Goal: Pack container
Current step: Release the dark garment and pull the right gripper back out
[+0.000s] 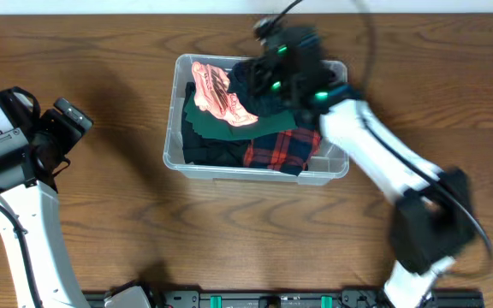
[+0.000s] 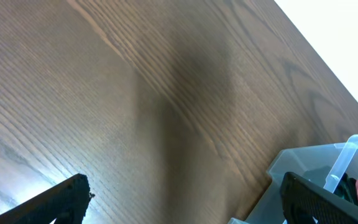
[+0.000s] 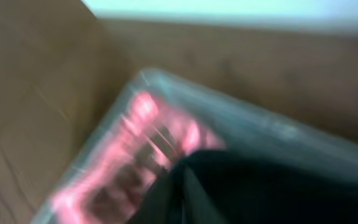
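The clear plastic container [image 1: 171,128] sits at the table's centre and holds a pink garment [image 1: 216,98], a red plaid cloth [image 1: 281,147] and dark clothes. My right gripper [image 1: 268,81] is over the container's far side. Its fingers are buried in a dark garment [image 3: 266,186] at the lower right of the blurred right wrist view, beside the pink garment [image 3: 135,143] and the container rim [image 3: 241,106]. It looks shut on that garment. My left gripper [image 1: 68,141] is open and empty over bare wood left of the container. In its wrist view [image 2: 185,199], a container corner [image 2: 297,168] shows at the right.
Dark wooden table [image 1: 118,222] all round the container. The right arm's white links [image 1: 383,162] stretch from the front right across to the container. The table's far edge meets a white surface [image 2: 353,43].
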`<state>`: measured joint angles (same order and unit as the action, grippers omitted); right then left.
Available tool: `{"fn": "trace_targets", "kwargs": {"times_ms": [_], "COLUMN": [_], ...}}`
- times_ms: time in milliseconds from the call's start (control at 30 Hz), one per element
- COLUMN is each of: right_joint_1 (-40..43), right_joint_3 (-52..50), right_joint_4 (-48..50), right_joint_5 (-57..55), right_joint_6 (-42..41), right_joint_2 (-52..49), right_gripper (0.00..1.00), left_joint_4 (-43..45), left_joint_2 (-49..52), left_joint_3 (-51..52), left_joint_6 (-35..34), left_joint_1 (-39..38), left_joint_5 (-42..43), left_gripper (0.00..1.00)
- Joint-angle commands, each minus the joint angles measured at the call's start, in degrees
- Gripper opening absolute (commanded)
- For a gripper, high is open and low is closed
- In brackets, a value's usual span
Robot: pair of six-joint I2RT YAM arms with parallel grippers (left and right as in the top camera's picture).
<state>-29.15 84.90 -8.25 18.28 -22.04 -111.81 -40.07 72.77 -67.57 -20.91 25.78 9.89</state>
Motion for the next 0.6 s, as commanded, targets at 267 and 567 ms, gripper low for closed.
{"fn": "trace_targets", "kwargs": {"times_ms": [267,567], "right_joint_1": [0.0,0.9], "right_joint_3": [-0.5,-0.5], "right_joint_4": [-7.0,-10.9], "right_joint_5": [1.4,3.6], "right_joint_6": [0.7,14.1], "right_joint_2": [-9.6,11.4], "right_gripper": [0.09,0.86], "left_joint_4": [0.0,0.0], "left_joint_2": [0.2,0.2], "left_joint_3": [-0.2,-0.2], "left_joint_6": [0.7,0.7], "left_joint_1": [0.2,0.2], "left_joint_5": [-0.5,-0.5], "left_gripper": [0.98,0.98]}}
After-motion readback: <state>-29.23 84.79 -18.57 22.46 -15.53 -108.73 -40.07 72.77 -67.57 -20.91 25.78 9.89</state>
